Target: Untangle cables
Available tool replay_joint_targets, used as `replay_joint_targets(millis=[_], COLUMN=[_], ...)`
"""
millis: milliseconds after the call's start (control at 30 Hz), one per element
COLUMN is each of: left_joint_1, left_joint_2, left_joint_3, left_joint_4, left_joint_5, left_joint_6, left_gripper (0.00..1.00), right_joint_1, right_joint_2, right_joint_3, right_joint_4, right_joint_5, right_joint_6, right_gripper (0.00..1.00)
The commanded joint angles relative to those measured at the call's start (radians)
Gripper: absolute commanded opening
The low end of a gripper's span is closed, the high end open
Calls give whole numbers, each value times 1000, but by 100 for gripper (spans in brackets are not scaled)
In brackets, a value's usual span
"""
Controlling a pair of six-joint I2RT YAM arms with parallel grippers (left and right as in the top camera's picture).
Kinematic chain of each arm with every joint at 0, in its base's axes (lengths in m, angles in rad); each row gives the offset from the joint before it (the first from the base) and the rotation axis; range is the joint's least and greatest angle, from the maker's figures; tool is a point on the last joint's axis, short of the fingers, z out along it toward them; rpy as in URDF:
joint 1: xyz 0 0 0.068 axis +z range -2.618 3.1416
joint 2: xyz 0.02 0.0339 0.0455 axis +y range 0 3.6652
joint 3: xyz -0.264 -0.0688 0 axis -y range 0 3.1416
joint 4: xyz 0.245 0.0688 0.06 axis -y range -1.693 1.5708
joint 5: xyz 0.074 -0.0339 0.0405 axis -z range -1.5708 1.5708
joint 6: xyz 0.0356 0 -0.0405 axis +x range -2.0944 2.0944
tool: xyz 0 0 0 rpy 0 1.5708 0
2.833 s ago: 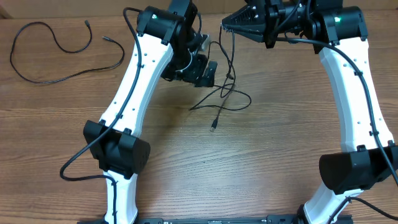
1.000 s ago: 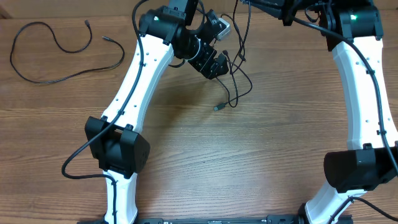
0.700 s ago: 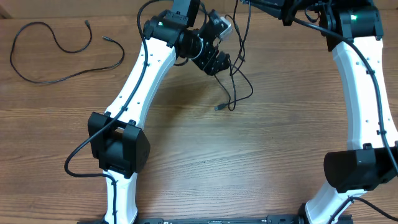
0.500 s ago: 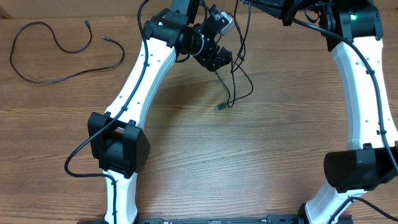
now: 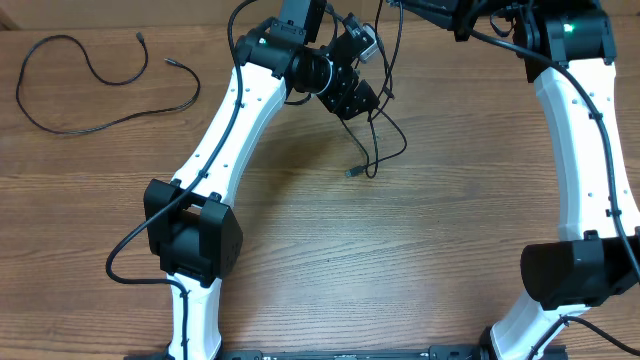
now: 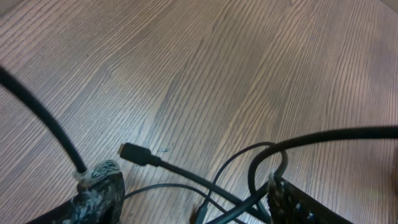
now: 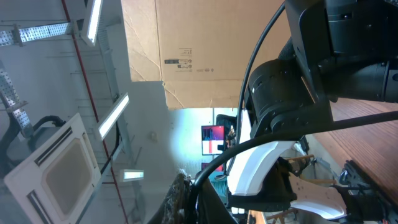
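**My wood-grain table and what lies on it**

The brown table (image 5: 300, 260) in front of me carries a loose cable (image 5: 19, 92) at my far left. It lies in an open curl with both ends free, well apart from everything else. Toward the far middle, the lowest loops of the tangled cables (image 5: 403, 143) reach the wood, and one plug (image 5: 348, 173) lies flat there. A thicker black wire (image 5: 108, 272) loops over the near surface beside my left base.

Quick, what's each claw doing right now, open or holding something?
Left gripper: open, cable strands lying between its fingers.
Right gripper: shut on a black cable.
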Motion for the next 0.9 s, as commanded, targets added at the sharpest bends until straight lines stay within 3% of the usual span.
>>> replay_joint_targets(millis=[0, 233, 700, 800, 867], left_joint_1=[-3, -3, 0, 1, 1], left_joint_2=[-11, -11, -11, -11, -11], left_joint_3=[-7, -11, -74, -74, -74], left_joint_4=[-7, -8, -16, -5, -6], left_joint_5=[19, 25, 17, 17, 18], left_joint_6=[12, 12, 57, 53, 52], left_gripper=[71, 58, 58, 47, 33], right_joint_1=[-6, -6, -5, -6, -6], right_joint_2=[-42, -42, -42, -42, -42], right_joint_3=[25, 25, 25, 25, 25], right_joint_4=[8, 7, 11, 15, 15], right_joint_5=[-12, -12, -11, -11, -12], right_joint_6=[-9, -9, -10, -10, -10], right_gripper=[4, 4, 4, 4, 4])
